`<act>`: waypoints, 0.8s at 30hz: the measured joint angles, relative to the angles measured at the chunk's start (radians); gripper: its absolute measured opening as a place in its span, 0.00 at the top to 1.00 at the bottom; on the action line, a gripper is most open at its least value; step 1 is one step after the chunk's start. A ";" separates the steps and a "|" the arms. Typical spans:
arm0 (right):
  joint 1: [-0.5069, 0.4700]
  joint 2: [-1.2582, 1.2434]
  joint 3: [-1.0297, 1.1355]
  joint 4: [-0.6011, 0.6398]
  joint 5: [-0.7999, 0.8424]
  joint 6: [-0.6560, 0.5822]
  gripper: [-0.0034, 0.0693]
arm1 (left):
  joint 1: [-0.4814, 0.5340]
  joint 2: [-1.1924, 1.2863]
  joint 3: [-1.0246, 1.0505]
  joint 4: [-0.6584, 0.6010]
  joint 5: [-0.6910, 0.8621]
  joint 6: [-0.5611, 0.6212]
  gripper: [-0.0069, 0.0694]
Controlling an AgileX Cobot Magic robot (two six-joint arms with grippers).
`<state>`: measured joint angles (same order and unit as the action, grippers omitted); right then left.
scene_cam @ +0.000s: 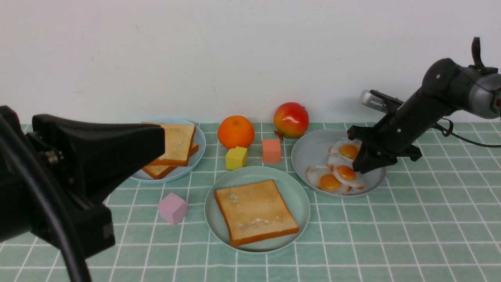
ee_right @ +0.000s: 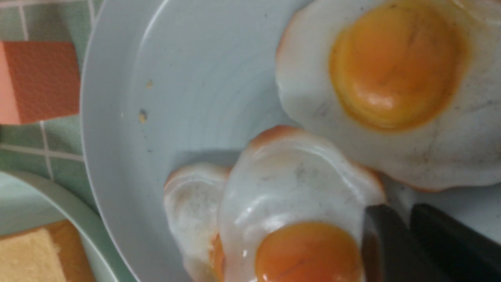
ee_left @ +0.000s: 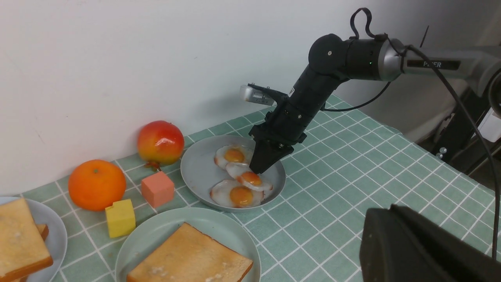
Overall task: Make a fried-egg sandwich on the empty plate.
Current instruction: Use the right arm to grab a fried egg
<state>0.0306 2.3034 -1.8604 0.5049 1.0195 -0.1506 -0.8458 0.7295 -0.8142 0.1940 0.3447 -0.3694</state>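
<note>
One toast slice (scene_cam: pixel 254 211) lies on the mint-green plate (scene_cam: pixel 295 188) at the front centre. Two more toast slices (scene_cam: pixel 176 145) are stacked on the pale-blue plate (scene_cam: pixel 200 145) at the back left. Three fried eggs lie overlapping on the grey plate (scene_cam: pixel 313 150) at the right. My right gripper (scene_cam: pixel 358 169) is down on that plate, its two fingers drawn close on the edge of the middle fried egg (scene_cam: pixel 346 172), next to its yolk (ee_right: pixel 307 250). The egg rests on the plate. My left gripper (scene_cam: pixel 160 137) hangs shut and empty above the table's left side.
An orange (scene_cam: pixel 235 131) and a red-yellow fruit (scene_cam: pixel 291 120) stand by the back wall. A yellow block (scene_cam: pixel 236 157) and a salmon block (scene_cam: pixel 271 150) lie between the plates. A pink cube (scene_cam: pixel 172 208) lies left of the mint-green plate.
</note>
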 joint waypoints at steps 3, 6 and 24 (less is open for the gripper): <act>0.000 -0.002 -0.001 -0.016 0.015 -0.015 0.97 | 0.000 0.000 0.000 0.000 0.000 0.000 0.90; 0.000 -0.007 -0.001 -0.022 0.040 -0.028 0.97 | 0.000 0.000 0.000 0.000 0.000 0.000 0.90; 0.056 -0.041 -0.001 -0.053 -0.116 -0.247 0.62 | 0.000 0.001 0.000 0.000 0.001 0.000 0.88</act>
<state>0.0868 2.2622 -1.8617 0.4516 0.9033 -0.3979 -0.8458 0.7306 -0.8142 0.1940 0.3456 -0.3694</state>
